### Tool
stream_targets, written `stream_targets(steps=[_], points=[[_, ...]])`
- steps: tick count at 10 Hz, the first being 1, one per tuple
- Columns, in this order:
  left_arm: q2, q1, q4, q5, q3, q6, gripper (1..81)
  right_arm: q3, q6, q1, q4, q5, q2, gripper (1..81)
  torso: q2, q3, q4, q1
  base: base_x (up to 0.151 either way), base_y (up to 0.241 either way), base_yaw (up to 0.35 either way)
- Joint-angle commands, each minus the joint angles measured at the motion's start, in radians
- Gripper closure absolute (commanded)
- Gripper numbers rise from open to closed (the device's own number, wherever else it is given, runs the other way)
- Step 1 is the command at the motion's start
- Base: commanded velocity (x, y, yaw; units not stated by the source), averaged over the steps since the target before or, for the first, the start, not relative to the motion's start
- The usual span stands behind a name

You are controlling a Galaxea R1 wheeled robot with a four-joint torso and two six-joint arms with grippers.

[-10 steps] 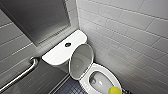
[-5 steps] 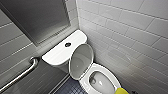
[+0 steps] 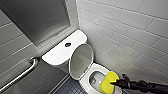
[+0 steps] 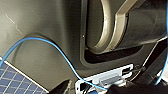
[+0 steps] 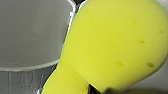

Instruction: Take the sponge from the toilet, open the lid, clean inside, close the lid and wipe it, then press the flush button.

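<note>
- A metal grab bar (image 3: 20, 72) runs along the wall left of the toilet (image 3: 58, 53). It is well apart from the work.
- The flush button (image 3: 67, 44) sits in the middle of the flat tank top. Nothing touches it.
- The lid (image 3: 81, 61) stands up and leans back toward the tank, so the bowl (image 3: 88, 80) is open. I think the cleaning step is going on now.
- The lid could drop if the arm bumps it. Then it could land on the arm or the sponge.
- The sponge (image 3: 108, 82) is at the bowl's rim, on the side near the tiled wall (image 3: 130, 37). I cannot tell if it touches the rim or hangs just above it.
- The right hand (image 3: 115, 82) pinches the narrow middle of the sponge, and most of the sponge sticks out past it toward the bowl.
- The sponge is soft, so a hard push on the bowl could bend it or pull it out of the pinch. Then it could fall into the water at the bottom.
- The dark arm (image 3: 145, 86) comes in close to the tiled wall. A wide swing on that side could scrape the tiles.
</note>
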Motion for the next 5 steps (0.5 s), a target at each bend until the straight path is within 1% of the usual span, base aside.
stream_targets(steps=[1, 2, 4, 5], points=[[0.001, 0.030, -0.003, 0.093, 0.003, 0.011, 1.0, -0.117, 0.039, 0.180, 0.012, -0.134, 0.145, 81.1, 0.000, 0.000, 0.000, 0.000, 0.000, 0.000, 0.000], [0.001, 0.030, -0.003, 0.093, 0.003, 0.011, 1.0, -0.156, 0.039, 0.197, 0.012, -0.146, 0.196, 81.1, 0.000, 0.000, 0.000, 0.000, 0.000, 0.000, 0.000], [0.000, 0.030, -0.005, 0.095, 0.003, 0.011, 1.0, -0.276, 0.039, 0.210, 0.012, -0.151, 0.325, 81.1, 0.000, 0.000, 0.000, 0.000, 0.000, 0.000, 0.000], [0.000, 0.030, -0.006, 0.095, 0.003, 0.011, 1.0, -0.319, 0.039, 0.215, 0.010, -0.151, 0.367, 81.1, 0.000, 0.000, 0.000, 0.000, 0.000, 0.000, 0.000]])
